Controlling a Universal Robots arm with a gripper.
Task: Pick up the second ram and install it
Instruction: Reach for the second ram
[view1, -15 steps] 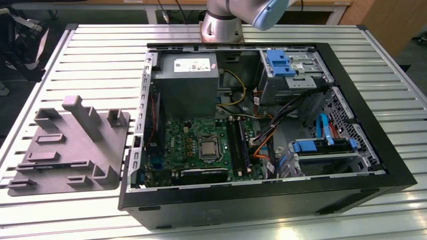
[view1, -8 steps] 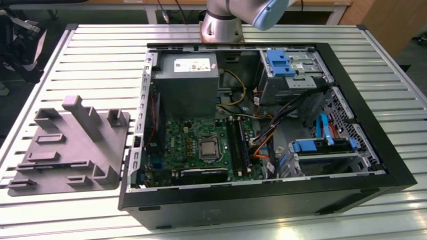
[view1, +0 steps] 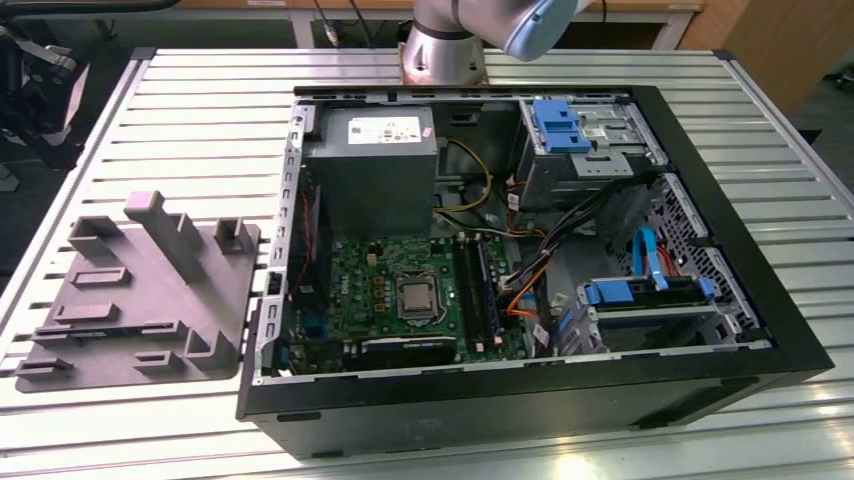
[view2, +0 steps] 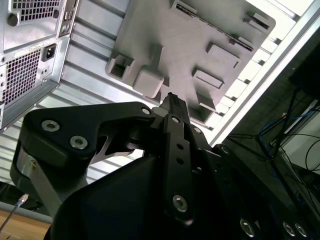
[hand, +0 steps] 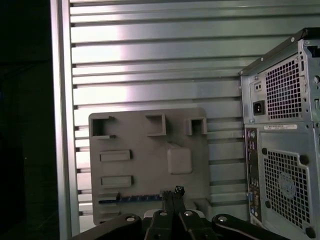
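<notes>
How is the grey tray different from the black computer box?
The grey tray is low and grey, with blocks sticking up; the computer case is a deep black box packed with parts and cables. The tray is much smaller than the case. Both rest on the ribbed metal table.

Ribbed metal surface (view1: 174, 110) carrying two things: a grey plastic tray (view1: 120, 300) with upright blocks, toward the exterior view's left, and an open black computer case (view1: 534, 400) lying on its side just beside it, toward the exterior view's right.
</notes>
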